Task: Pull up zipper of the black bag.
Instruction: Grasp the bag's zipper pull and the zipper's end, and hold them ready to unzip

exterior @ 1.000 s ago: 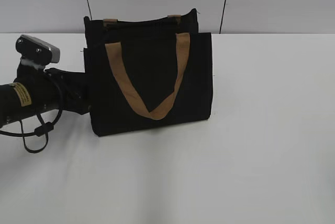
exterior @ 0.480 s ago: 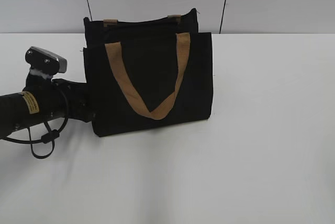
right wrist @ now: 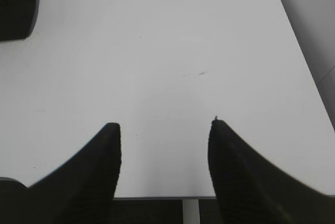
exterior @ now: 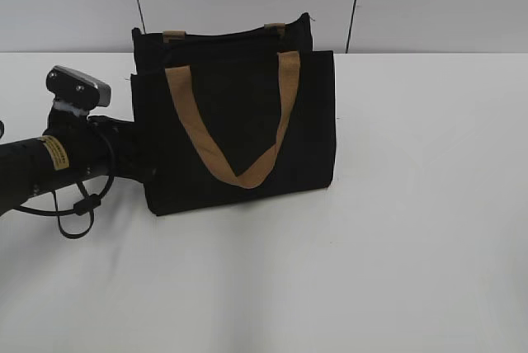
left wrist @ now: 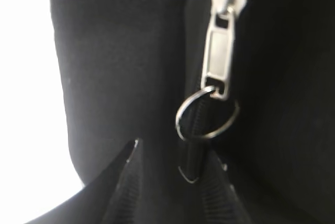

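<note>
Upright on the white table, toward its far edge, stood the boxy black fabric bag, one tan-brown webbing strap handle drooping in a V across its near face. From the exterior camera the left arm reached in from the left edge with its end against the bag's left side; that gripper's tip was hidden there, and no zipper could be made out on the dark fabric.

Only the left wrist camera showed the detail: a silver metal pull tab hanging from its slider on the black zip line, with a small wire ring through the tab's lower end. Two dark fingertips of the left gripper rose from the bottom of that view, standing apart on either side of the zip line just below the ring, closed on nothing.

Meanwhile the right wrist camera showed what the exterior one missed: the right gripper, its two dark fingers spread wide over bare white table, with a corner of the black bag at the upper left of that view, well away.
</note>
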Robot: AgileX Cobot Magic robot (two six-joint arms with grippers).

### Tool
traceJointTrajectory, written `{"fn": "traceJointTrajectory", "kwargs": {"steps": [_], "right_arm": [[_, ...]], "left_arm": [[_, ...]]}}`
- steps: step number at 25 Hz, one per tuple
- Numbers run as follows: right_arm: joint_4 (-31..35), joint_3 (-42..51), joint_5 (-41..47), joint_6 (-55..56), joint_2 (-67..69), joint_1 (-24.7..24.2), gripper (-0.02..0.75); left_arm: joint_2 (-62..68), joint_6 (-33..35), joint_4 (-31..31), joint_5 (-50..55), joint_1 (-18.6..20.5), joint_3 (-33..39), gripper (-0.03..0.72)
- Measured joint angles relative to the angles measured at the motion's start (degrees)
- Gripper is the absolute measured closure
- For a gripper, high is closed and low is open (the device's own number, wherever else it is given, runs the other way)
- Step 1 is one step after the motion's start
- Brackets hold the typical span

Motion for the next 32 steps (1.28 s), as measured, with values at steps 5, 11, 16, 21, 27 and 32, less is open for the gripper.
{"fn": "traceJointTrajectory", "kwargs": {"steps": [5,11,16,21,27,32], "right_arm": [[0.0,0.0,0.0,0.0,0.0,0.0,0.327],[0.0,0.0,0.0,0.0,0.0,0.0,0.327],[0.0,0.0,0.0,0.0,0.0,0.0,0.327],[0.0,0.0,0.0,0.0,0.0,0.0,0.327],[0.0,0.0,0.0,0.0,0.0,0.0,0.327],[0.0,0.0,0.0,0.0,0.0,0.0,0.327]], "left_arm": [[0.1,0.0,0.3,1.1,0.0,0.0,0.531],[-0.2,-1.8,-0.1,1.8,0.0,0.0,0.665],[-7.0,-2.8,-2.6,7.9,0.0,0.0,0.667],[-18.8,-3.0,-3.3,13.3,0.0,0.0,0.668],[-29.0,-3.5,-3.4,17.0,0.0,0.0,0.668],[-32.1,-4.3,-3.4,18.8,-1.6,0.0,0.668]]}}
